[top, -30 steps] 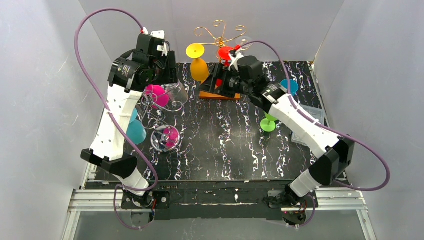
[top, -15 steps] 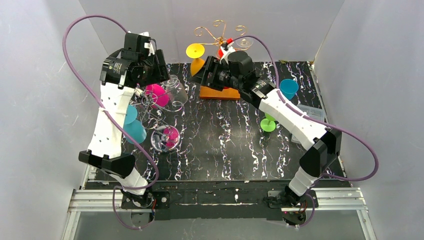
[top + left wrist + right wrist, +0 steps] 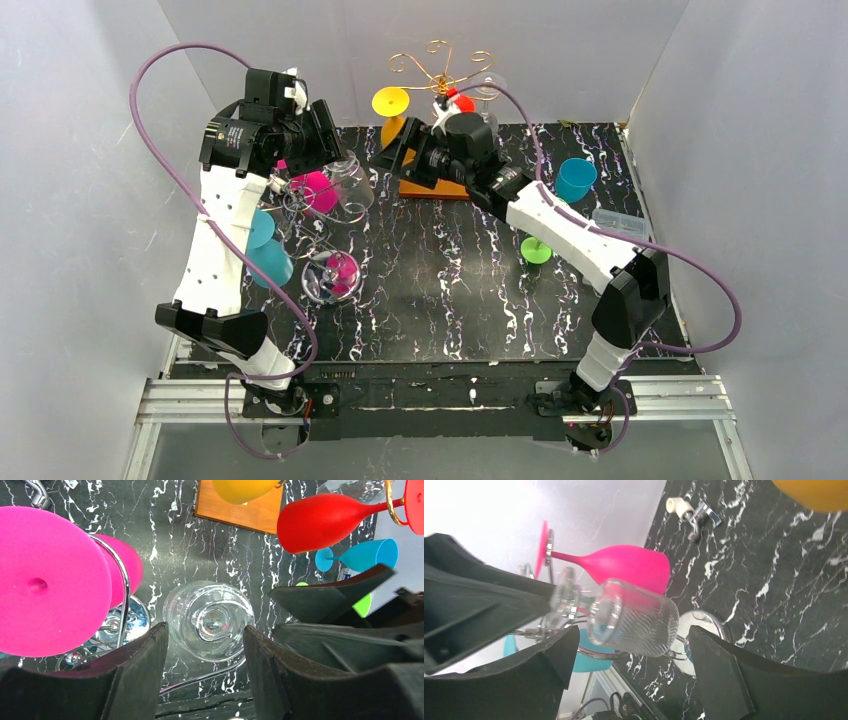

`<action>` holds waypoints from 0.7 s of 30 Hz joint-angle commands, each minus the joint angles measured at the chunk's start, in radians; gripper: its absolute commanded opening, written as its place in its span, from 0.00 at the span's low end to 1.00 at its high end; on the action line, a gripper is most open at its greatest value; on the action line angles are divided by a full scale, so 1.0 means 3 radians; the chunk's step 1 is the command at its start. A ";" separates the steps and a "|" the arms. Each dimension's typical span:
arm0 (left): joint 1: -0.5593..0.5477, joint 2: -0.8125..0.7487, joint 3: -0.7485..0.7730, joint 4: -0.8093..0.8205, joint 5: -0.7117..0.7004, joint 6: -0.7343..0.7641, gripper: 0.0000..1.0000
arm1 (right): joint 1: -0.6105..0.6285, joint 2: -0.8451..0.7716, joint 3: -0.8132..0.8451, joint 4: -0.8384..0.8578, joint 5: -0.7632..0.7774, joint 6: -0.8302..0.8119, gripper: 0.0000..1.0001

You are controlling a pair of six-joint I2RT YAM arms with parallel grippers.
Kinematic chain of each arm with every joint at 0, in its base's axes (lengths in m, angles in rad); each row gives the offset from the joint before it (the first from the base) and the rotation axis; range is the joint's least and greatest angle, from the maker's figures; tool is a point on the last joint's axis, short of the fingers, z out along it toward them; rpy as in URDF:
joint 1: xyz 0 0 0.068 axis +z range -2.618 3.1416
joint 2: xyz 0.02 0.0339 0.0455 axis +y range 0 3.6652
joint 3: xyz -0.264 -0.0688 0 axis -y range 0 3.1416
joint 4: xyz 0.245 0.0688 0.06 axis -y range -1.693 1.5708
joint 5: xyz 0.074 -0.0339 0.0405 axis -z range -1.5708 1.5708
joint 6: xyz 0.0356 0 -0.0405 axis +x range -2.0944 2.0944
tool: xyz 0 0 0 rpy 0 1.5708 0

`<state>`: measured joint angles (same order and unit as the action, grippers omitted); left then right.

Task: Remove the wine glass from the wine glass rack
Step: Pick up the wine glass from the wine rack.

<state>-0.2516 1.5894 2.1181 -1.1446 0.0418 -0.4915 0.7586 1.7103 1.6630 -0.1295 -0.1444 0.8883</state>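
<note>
A clear ribbed wine glass (image 3: 352, 182) hangs on the chrome rack (image 3: 300, 200) at the left, beside a pink glass (image 3: 315, 188). My left gripper (image 3: 322, 138) is part closed on the clear glass's foot. In the left wrist view the clear glass (image 3: 212, 622) sits between and beyond my fingers (image 3: 145, 660), its foot held between the tips. My right gripper (image 3: 392, 157) is open and points left at the glass. In the right wrist view the clear glass (image 3: 639, 617) lies ahead of the gap, with the pink glass (image 3: 624, 562) behind it.
A gold rack on a wooden base (image 3: 440, 187) stands at the back with a yellow glass (image 3: 392, 105) and a red glass (image 3: 325, 520). Teal glasses (image 3: 268, 255) hang at the left. A green glass (image 3: 537, 247), a teal cup (image 3: 575, 178) and a clear box (image 3: 620, 222) lie to the right.
My right gripper has swung left from the gold rack toward the clear glass. My left gripper has shifted slightly above the glass and stays part closed on its foot.
</note>
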 commanded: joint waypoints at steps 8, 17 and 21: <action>0.0018 -0.0184 -0.0092 0.0089 0.0134 -0.0034 0.55 | 0.0023 -0.0417 -0.1039 0.0961 0.0064 0.0757 0.89; 0.0016 -0.0200 -0.0110 0.0103 0.0166 -0.0020 0.55 | 0.0036 -0.0409 -0.1704 0.2059 0.0103 0.1521 0.98; 0.0016 -0.0203 -0.0124 0.0106 0.0182 0.0003 0.56 | 0.0053 -0.0408 -0.1685 0.1864 0.0238 0.1572 0.98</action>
<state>-0.2508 1.5753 2.0895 -1.1114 0.0826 -0.4988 0.7670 1.6348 1.1492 0.3340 -0.1230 1.2961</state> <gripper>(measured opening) 0.554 0.983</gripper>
